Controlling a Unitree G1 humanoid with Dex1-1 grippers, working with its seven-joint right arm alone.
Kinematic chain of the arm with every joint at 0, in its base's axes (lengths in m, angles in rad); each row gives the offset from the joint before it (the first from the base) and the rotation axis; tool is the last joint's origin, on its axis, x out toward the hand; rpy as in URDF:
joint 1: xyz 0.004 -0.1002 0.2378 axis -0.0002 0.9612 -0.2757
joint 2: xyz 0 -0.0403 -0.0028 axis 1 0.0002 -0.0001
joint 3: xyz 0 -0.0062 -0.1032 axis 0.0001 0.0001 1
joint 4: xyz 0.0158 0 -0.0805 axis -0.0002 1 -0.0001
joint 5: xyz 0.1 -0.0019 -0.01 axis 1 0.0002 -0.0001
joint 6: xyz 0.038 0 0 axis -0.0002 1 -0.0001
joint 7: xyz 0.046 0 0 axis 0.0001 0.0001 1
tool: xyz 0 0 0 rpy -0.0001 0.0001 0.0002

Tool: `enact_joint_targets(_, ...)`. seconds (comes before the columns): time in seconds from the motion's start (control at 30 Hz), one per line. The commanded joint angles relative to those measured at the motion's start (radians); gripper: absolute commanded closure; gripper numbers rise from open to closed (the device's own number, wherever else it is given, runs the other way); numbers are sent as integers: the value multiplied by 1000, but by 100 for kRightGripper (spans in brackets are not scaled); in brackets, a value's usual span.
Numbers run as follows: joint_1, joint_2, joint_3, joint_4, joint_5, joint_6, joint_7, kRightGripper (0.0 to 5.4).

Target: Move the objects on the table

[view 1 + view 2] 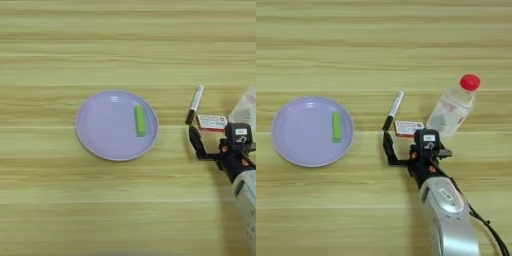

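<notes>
- Just ahead of the gripper (406, 147) lies the box (408, 128), flat on the table (384, 45); it sits between the two black fingers as seen from above, slightly beyond their tips; its long axis runs left to right.
- The marker (394, 110) lies just left of the box, near the left finger; its long axis tilts, black cap toward the robot, white end away and to the right.
- The bottle (454, 106) lies on its side just right of the box, red cap pointing away and to the right.
- The bar (336, 126) rests on the plate (293, 131), well apart to the left, its long axis pointing away from the robot.
- The right arm enters from the bottom edge, forearm angled up and left; the fingers are spread apart and hold nothing; my judgement is that the box is the likeliest next target.
</notes>
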Motion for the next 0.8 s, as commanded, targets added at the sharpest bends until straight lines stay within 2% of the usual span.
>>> enact_joint_targets(0.03,-63,-22,-22,-48,8,-54,-4,2)
enact_joint_targets(0.23,-190,-33,-32,146,6,-130,18,2)
enact_joint_targets(0.33,-231,-44,-44,228,11,-159,33,2)
enact_joint_targets(0.8,-327,-67,-57,433,0,-227,32,2)
